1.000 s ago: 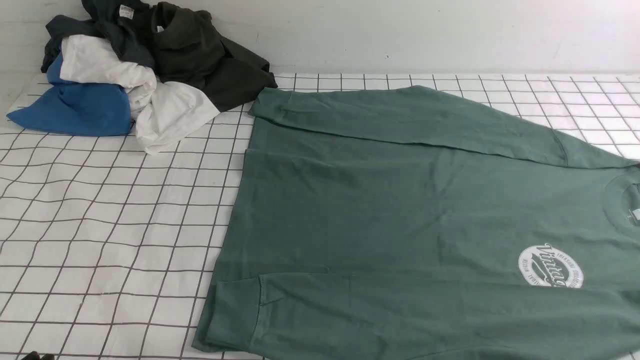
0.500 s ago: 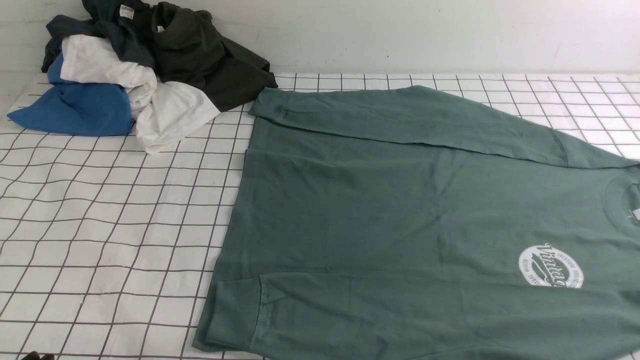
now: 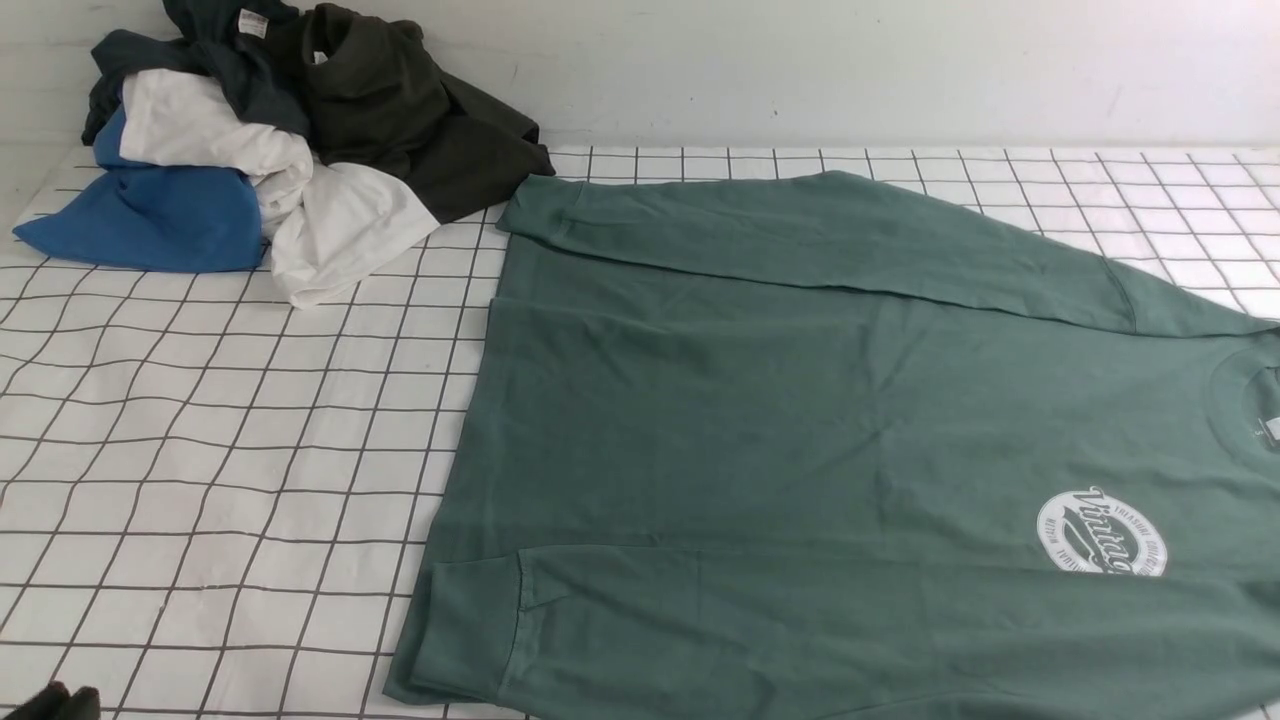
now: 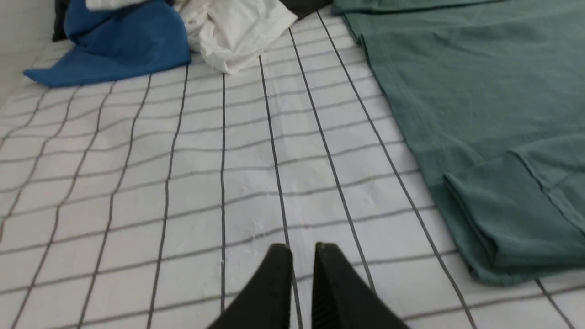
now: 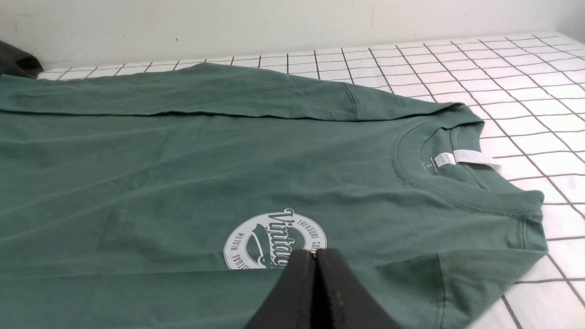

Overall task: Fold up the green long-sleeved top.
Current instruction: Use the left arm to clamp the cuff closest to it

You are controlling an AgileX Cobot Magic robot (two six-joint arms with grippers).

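Observation:
The green long-sleeved top (image 3: 800,430) lies flat on the gridded cloth, collar (image 5: 457,183) to the right and white oval logo (image 3: 1100,532) near the front. Both sleeves lie along the body, with cuffs at the hem end (image 3: 470,625). My left gripper (image 3: 55,702) peeks in at the front left corner. In the left wrist view the left gripper (image 4: 302,249) hovers over bare cloth left of the top (image 4: 480,105), jaws a narrow gap apart and empty. My right gripper (image 5: 315,252) is shut and empty, held well above the table, out of the front view.
A heap of other clothes sits at the back left: a blue garment (image 3: 150,215), white ones (image 3: 330,230), a dark olive-black one (image 3: 400,110) and a dark teal one (image 3: 215,50). The white gridded cloth (image 3: 200,450) covers the table. A wall runs along the back.
The left gripper's dark tips have come a little further into the front view's bottom left corner. The top has not moved.

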